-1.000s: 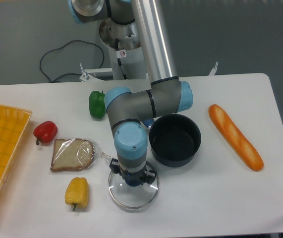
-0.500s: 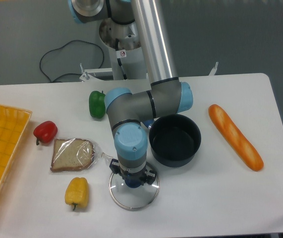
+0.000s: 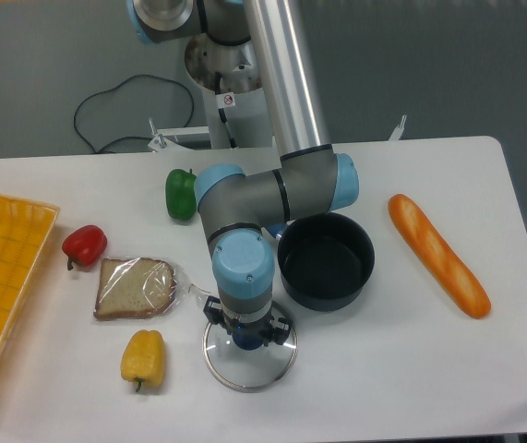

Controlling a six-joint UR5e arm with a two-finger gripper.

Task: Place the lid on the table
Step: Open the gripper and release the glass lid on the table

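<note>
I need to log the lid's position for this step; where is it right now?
The lid lies near the table's front edge, directly under the gripper, between the yellow pepper on its left and the dark pot behind-right.

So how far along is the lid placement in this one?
Mostly done: the pot is uncovered and the lid lies low over the table beside it. The hand is over the knob; grip and table contact can't be told. Left: releasing and withdrawing.
</note>
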